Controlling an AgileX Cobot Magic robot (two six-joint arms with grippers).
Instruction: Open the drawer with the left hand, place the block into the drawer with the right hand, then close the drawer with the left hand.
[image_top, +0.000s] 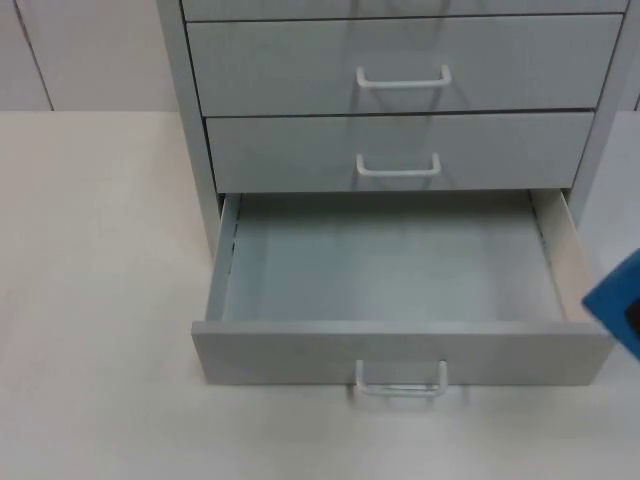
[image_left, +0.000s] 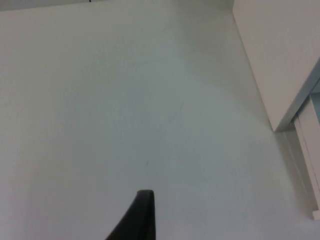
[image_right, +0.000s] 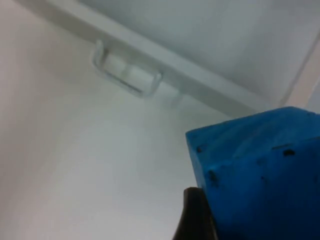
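The grey cabinet's bottom drawer stands pulled out, its inside bare, with a white handle on its front. A blue block hovers at the drawer's right front corner, outside the side wall. My right gripper is shut on the blue block, one black fingertip pressed against its side. Beyond the block I see the drawer front and its handle. My left gripper waits over bare table to the left of the cabinet's side.
Two shut drawers with white handles sit above the open one. The white table stretches to the left of and in front of the cabinet. The drawer's right side wall stands between the block and the inside.
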